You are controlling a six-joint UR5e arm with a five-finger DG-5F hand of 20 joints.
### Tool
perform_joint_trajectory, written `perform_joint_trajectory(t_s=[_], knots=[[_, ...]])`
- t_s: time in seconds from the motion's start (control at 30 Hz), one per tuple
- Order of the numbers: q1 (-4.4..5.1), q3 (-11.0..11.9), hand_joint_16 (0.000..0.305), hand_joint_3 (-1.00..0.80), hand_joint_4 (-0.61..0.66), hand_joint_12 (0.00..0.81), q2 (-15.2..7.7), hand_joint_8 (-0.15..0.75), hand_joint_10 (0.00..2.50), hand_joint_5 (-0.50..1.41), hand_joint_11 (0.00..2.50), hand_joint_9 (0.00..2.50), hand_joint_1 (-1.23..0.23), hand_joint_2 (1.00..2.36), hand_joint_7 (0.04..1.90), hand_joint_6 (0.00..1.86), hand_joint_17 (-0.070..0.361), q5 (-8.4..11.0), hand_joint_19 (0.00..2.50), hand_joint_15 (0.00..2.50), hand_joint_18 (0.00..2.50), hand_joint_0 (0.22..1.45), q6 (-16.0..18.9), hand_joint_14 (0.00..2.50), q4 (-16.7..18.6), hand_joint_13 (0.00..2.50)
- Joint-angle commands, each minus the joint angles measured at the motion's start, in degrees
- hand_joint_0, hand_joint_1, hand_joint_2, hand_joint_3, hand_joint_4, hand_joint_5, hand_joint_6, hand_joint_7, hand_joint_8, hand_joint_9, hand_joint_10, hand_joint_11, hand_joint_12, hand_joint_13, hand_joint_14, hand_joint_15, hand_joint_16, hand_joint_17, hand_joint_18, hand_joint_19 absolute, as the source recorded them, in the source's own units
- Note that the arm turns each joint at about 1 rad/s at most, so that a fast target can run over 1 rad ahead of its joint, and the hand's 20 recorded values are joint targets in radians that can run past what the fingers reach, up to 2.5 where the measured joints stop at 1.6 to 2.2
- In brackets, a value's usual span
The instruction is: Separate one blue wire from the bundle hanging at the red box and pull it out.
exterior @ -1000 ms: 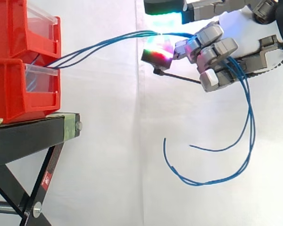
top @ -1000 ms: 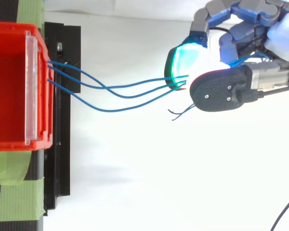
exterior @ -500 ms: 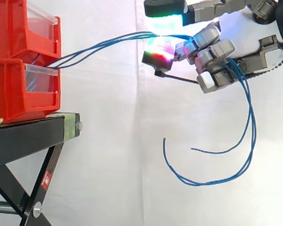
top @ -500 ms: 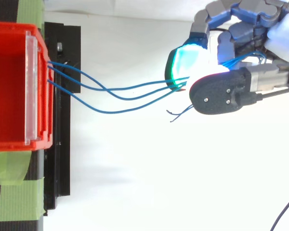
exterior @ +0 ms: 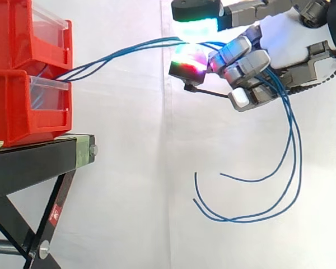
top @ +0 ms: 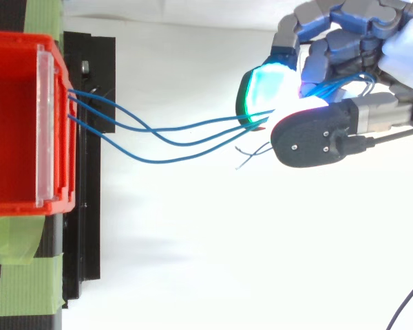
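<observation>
The red box (exterior: 22, 106) is the lower of two stacked on a black counter (exterior: 33, 162), and everything here is placed from it. Three blue wires (top: 172, 134) leave its front edge close together. They fan apart a little just off the box, then close in again as they run outward. From the side they climb from the box front in a shallow, slack arc, which suggests no pull is on them.

Well away from the box and higher than it, the robot hand (exterior: 249, 61) has the wires. Its fingers are curled round them, and the strands are pinched between a green-glowing pad (exterior: 196, 25) above and a red-glowing pad (exterior: 187, 64) below. The grip is out here, I judge, because the wires are held only at the box. A hold far from the box gives a long lever to draw a wire out.

All three wires seem to enter the pinch together, so separating one looks not yet done. A pull now would likely drag the whole bundle. One strand needs isolating between the pads first.

Beyond the robot hand, on its side away from the box, the loose tails (exterior: 291, 168) pass through the curled fingers. They drop in long loops to below the level of the box and curl back toward it. They hang free before the white curtain (exterior: 129, 196).
</observation>
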Motion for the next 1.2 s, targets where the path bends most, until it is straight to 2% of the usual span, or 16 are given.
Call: perform_joint_trajectory(t_s=[0.0,0.27,0.47,0.63,0.83,1.03,1.17], knots=[[0.02,0.01,0.057,-0.29,0.32,0.441,-0.07,0.37,1.05,-0.27,1.46,0.66,-1.01,1.02,0.94,0.95,0.127,0.0,0.86,1.57,1.01,0.64,0.0,0.93,0.0,0.86],[0.02,0.01,0.057,-0.42,0.28,0.451,0.02,0.369,1.14,-0.24,1.4,0.84,-0.84,1.01,0.89,0.93,0.128,0.0,0.96,1.48,1.09,0.55,0.0,1.03,0.0,0.96],[0.02,0.01,0.059,-0.43,0.21,0.455,-0.07,0.356,1.04,-0.2,1.47,1.05,-0.72,1.01,0.91,0.91,0.132,0.0,0.98,1.45,1.19,0.5,0.0,1.09,0.0,1.07],[0.02,0.01,0.058,-0.42,0.18,0.445,-0.07,0.347,1.01,-0.18,1.48,1.12,-0.7,1.01,0.95,0.9,0.129,0.09,0.99,1.47,1.21,0.51,-0.09,1.06,0.0,1.1],[0.02,0.01,0.052,-0.32,0.12,0.403,0.02,0.308,0.88,-0.15,1.6,1.24,-0.71,1.01,1.01,0.9,0.116,0.09,1.0,1.6,1.22,0.59,0.0,0.89,0.0,1.19],[0.02,0.01,0.051,-0.26,0.08,0.406,0.02,0.304,0.9,-0.15,1.61,1.24,-0.76,1.02,1.06,0.91,0.114,0.09,1.0,1.61,1.23,0.62,0.0,0.89,0.0,1.21],[0.02,0.01,0.05,-0.24,0.04,0.4,0.02,0.3,0.93,-0.16,1.6,1.23,-0.79,1.02,1.02,0.93,0.113,0.09,0.99,1.63,1.23,0.63,0.0,0.87,0.0,1.21]])
